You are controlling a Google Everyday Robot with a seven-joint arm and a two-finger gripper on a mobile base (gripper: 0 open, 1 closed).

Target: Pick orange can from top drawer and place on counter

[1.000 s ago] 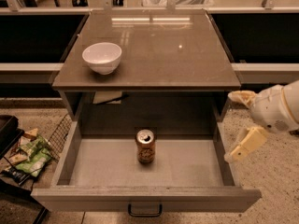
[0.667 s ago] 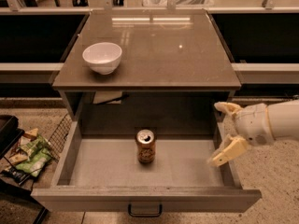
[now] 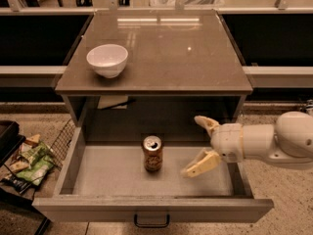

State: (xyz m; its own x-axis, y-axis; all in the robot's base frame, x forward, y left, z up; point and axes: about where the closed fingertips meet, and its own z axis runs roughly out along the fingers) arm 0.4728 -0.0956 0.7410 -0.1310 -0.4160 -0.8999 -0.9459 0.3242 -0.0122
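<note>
The orange can [image 3: 152, 153] stands upright on the light-grey floor of the open top drawer [image 3: 112, 173], near its middle, silver top and pull tab showing. My gripper [image 3: 198, 146] reaches in from the right over the drawer's right half, its two pale fingers spread open and empty, a little to the right of the can and apart from it. The glossy brown-grey counter [image 3: 176, 53] lies above and behind the drawer.
A white bowl [image 3: 107, 59] sits on the counter's left side. A wire basket with snack bags [image 3: 34, 158] stands on the floor left of the drawer. The drawer's dark handle [image 3: 152, 223] is at the front. A paper lies inside the cabinet behind the drawer [image 3: 113, 102].
My gripper has moved left from outside the drawer's right wall to over the drawer floor, closer to the can. The can and the bowl have not moved.
</note>
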